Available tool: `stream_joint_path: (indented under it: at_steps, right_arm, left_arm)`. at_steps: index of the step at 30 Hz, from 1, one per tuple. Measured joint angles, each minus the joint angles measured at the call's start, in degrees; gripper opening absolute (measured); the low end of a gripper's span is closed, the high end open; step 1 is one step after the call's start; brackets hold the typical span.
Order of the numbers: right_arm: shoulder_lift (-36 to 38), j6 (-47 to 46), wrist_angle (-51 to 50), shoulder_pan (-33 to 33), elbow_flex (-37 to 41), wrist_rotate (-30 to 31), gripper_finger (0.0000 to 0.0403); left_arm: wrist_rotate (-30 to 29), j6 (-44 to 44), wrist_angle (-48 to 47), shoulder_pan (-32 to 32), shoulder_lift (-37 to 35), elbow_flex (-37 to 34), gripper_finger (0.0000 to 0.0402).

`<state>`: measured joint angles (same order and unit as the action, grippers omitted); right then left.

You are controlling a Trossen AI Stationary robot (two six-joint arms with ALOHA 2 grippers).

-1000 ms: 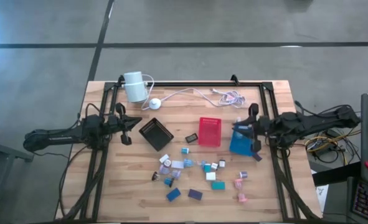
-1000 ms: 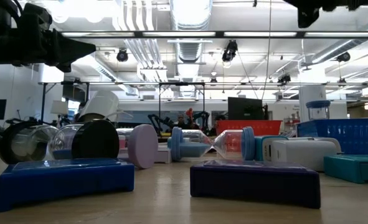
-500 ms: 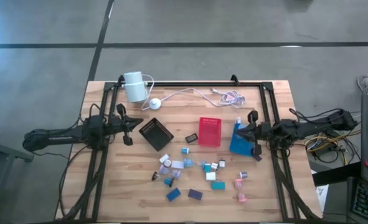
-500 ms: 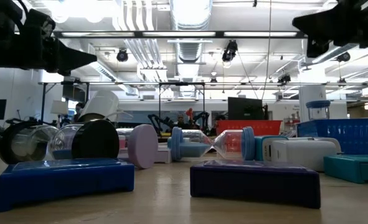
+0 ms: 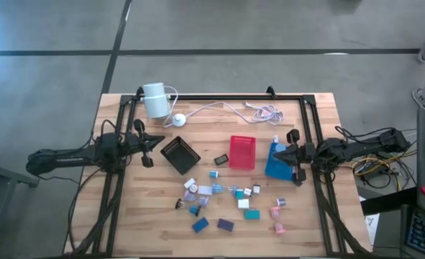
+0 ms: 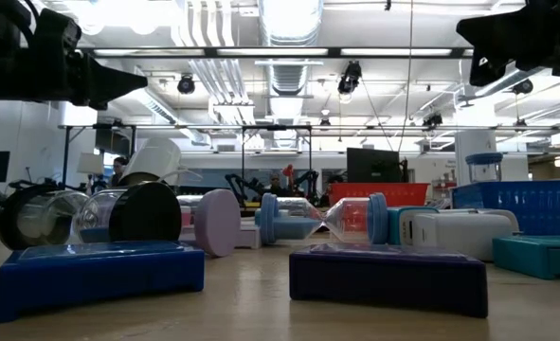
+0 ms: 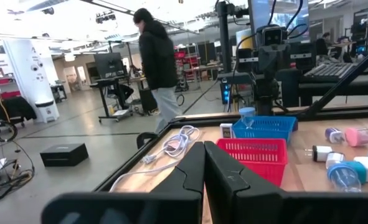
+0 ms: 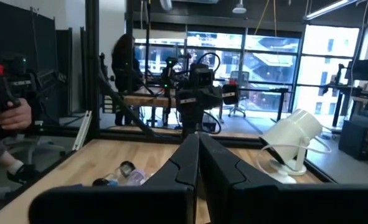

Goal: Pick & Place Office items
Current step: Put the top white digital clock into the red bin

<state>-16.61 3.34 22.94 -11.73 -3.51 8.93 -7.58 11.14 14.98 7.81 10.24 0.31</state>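
Observation:
The office items, several tiny blocks and short cylinders, lie scattered on the wooden table's near middle. In the low view a blue block and a purple block lie closest. My left gripper hovers shut at the table's left, beside the black tray, and points right. My right gripper hovers shut over the blue tray at the right and points left. Neither holds anything.
A red tray stands between the black and blue ones. A white cylinder and its cable lie at the far edge. A black frame borders the work area. A person walks beyond the table.
My right gripper has come down lower over the blue tray, and its arm has folded back toward the table's right edge.

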Motion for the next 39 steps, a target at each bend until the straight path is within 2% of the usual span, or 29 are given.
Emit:
stream_joint_path:
  at_steps: [18,25,30,32,34,37,39]
  right_arm:
    - [-0.1,1.6,0.0,0.0,0.0,0.6,0.0008]
    - [-0.1,-0.6,0.0,0.0,0.0,5.1,0.0008]
    - [-0.3,-12.1,-2.3,0.1,-2.5,14.3,0.0008]
    - [-1.0,-12.2,-9.7,0.0,-7.2,15.6,0.0008]
    - [-2.5,-13.4,-21.4,0.2,-13.7,18.5,0.0008]
    - [-6.5,-18.8,-39.7,0.7,-23.9,25.6,0.0008]
    - [-9.6,-23.2,-50.7,1.1,-30.4,27.9,0.0008]
  left_arm:
    - [-0.1,0.6,0.0,0.0,0.0,0.0,0.0009]
    - [-0.1,0.5,0.0,0.0,0.0,0.0,0.0009]
    - [-0.1,-0.2,2.3,0.0,0.0,0.0,0.0009]
    - [-0.1,-0.5,3.0,0.0,0.0,0.0,0.0009]
    - [0.0,-0.6,3.0,0.0,0.0,0.0,0.0009]
    - [0.0,-0.7,2.9,0.0,0.0,0.0,0.0009]
    - [0.0,-0.6,2.9,0.0,0.0,0.0,0.0009]
